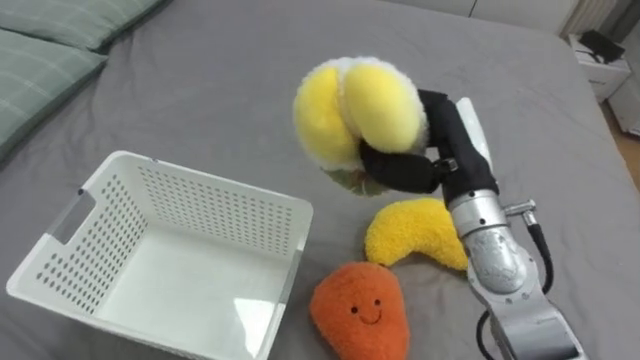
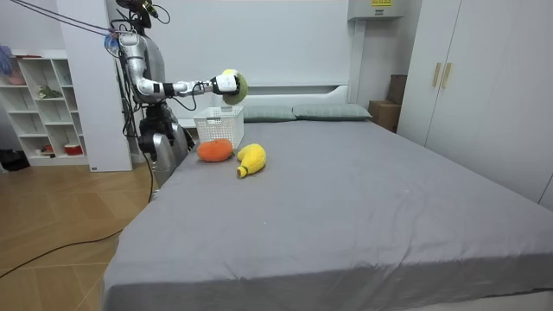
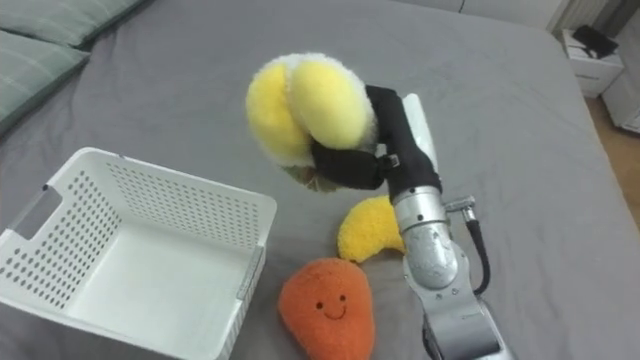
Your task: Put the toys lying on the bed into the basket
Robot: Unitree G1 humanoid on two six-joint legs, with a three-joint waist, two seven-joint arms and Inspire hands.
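Gripping a round yellow plush toy (image 1: 355,110), the right robot hand (image 1: 398,168) hangs in the air above the grey bed (image 1: 250,50), its dark fingers curled round the toy's lower right side. The palm is hidden behind the plush, and the fingers cover part of a greenish patch underneath, so what the toy depicts is hard to make out; two yellow lobes with a fuzzy white edge are all that reads clearly. The toy is just right of the white perforated basket (image 1: 215,205) and above the level of its rim, not over the opening. The basket sits on the bed to the near left, its inside bare as far as it is visible and its near edge cut off by the bottom of the eye views. Two more toys lie on the bed to the right of the basket. A curved yellow plush (image 1: 412,235) lies below the held toy, its right end covered by the robot's forearm. An orange plush with a smiling face (image 1: 358,308) lies nearer and just beside the basket's right wall, its lower part cut off. Pale green pillows (image 1: 55,30) reach into the far left corner. From the room view, the robot stands at the side of the bed by the basket, arm stretched out over the mattress toward the room view's right.
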